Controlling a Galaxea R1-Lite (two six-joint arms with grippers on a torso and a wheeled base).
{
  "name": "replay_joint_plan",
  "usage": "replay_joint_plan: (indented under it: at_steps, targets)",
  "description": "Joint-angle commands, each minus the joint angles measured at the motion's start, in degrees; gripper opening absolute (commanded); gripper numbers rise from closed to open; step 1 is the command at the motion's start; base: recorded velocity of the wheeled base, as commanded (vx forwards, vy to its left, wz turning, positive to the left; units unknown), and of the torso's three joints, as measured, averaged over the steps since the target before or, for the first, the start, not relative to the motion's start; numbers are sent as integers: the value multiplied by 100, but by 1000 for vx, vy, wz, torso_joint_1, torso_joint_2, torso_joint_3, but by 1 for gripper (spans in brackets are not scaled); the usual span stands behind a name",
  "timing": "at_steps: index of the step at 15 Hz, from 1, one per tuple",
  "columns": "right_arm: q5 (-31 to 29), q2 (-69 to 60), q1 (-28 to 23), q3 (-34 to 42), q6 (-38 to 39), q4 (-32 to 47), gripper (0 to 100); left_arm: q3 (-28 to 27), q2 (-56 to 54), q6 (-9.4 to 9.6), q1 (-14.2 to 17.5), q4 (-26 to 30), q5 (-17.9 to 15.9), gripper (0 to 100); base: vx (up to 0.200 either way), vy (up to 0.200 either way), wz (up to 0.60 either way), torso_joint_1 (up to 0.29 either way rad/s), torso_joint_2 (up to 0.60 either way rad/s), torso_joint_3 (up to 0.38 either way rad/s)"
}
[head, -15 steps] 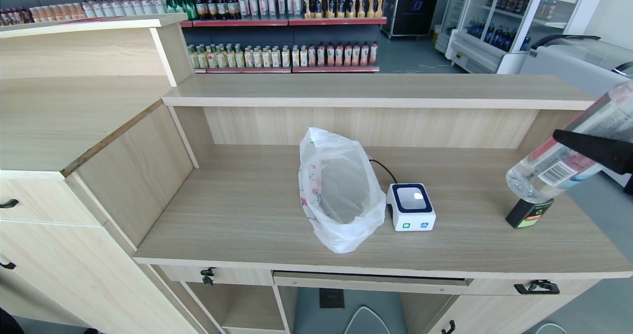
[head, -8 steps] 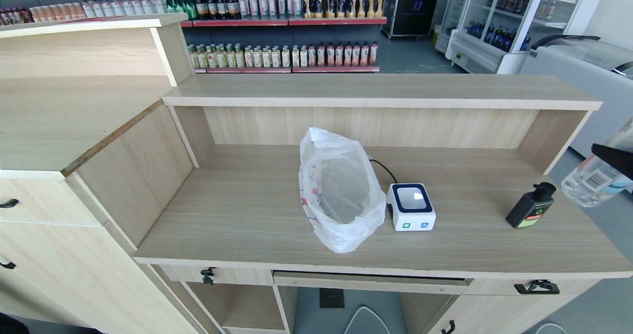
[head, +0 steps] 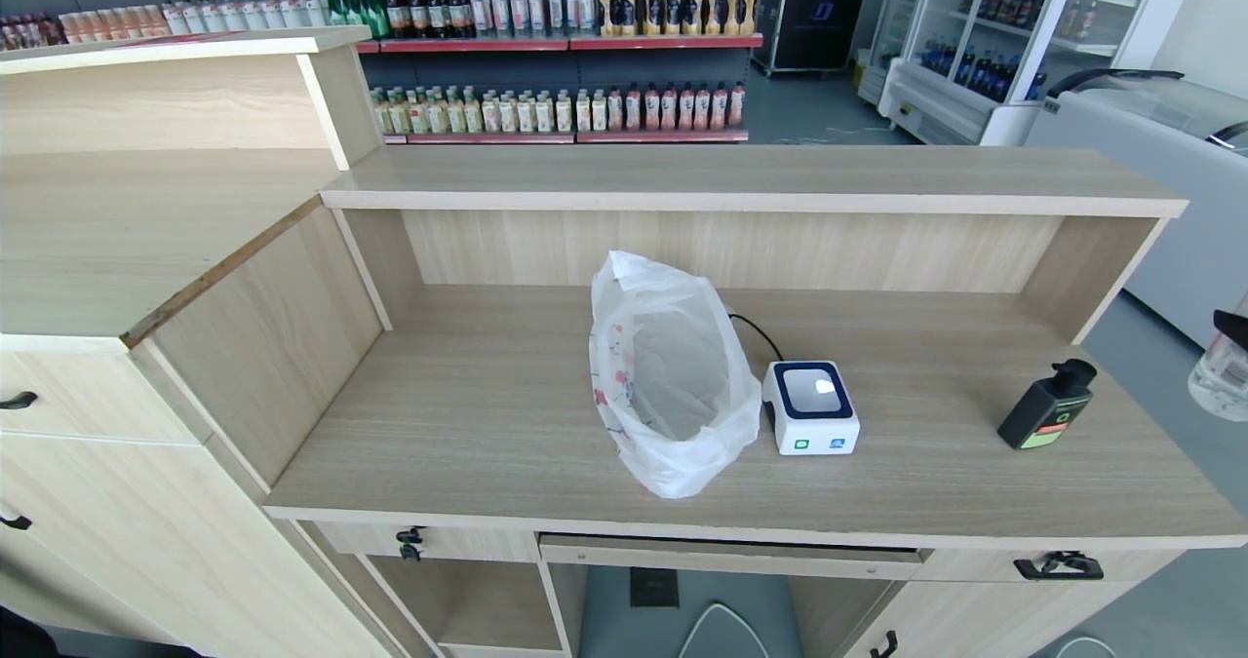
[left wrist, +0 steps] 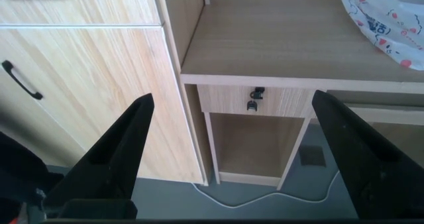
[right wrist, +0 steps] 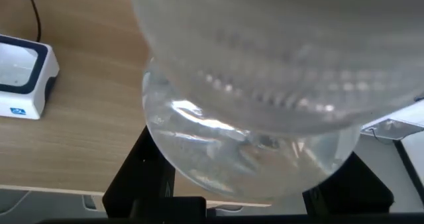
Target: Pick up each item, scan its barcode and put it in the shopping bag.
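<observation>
**Shop counter: bottle in hand, bagging pending**

Wooden counter (head: 487, 424). Right gripper (right wrist: 252, 181) clamps a clear water bottle (right wrist: 252, 118) beyond the counter's right end. Outward: dark pump bottle (head: 1048, 409), scanner (head: 809, 406), open shopping bag (head: 673, 385). Left gripper (left wrist: 232, 151) spread wide, empty. Both items seemingly await scanning and bagging.

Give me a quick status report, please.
Right gripper shut on clear plastic water bottle, beyond counter's right end. Left gripper open. Black pump bottle between held bottle and white scanner.

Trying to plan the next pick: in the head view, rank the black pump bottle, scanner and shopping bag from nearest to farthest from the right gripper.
1. Black pump bottle, at the right end of the counter.
2. Scanner, mid-counter.
3. Shopping bag, just left of the scanner.
</observation>
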Motion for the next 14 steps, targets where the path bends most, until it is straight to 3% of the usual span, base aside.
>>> replay_joint_plan:
  at_steps: [1, 6, 11, 14]
  targets:
    - [26, 157, -154, -105, -52, 35, 0, 0, -2, -1, 2, 0, 2, 100, 0, 0, 600, 2, 2, 2]
    - [-9, 377, -102, -140, -175, -150, 0, 0, -2, -1, 2, 0, 2, 100, 0, 0, 600, 2, 5, 0]
    - [-1, 1001, 153, -237, -386, -203, 0, 0, -2, -1, 2, 0, 2, 100, 0, 0, 0, 0, 0, 0]
    - [-1, 1546, 593, -264, -904, -959, 0, 0, -2, -1, 2, 0, 2, 100, 0, 0, 0, 0, 0, 0]
